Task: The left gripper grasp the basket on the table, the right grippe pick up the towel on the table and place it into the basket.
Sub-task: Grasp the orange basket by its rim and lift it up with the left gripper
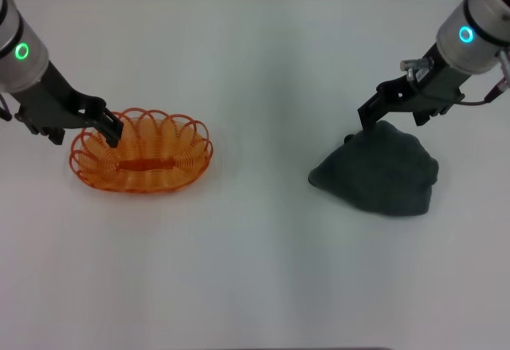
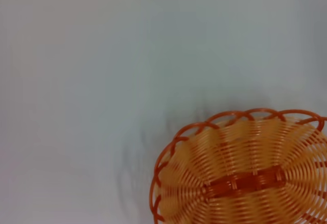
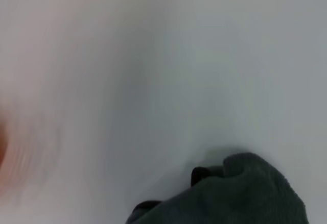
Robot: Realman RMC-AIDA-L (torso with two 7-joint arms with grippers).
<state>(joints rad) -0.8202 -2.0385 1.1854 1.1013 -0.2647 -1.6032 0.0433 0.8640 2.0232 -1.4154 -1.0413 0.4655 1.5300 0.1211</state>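
My left claw (image 1: 111, 129) is open at the orange basket (image 1: 143, 155) rim; my right claw (image 1: 368, 123) hovers above the dark towel (image 1: 378, 171) top, fingers open.

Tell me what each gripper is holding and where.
The left gripper sits at the basket rim, the right gripper at the towel top edge; neither grips anything.

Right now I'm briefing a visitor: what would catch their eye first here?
The orange basket on the white table's left side, with the left hand at its rim. Across from it on the right lies a crumpled dark grey towel, the right hand hovering above its upper edge.
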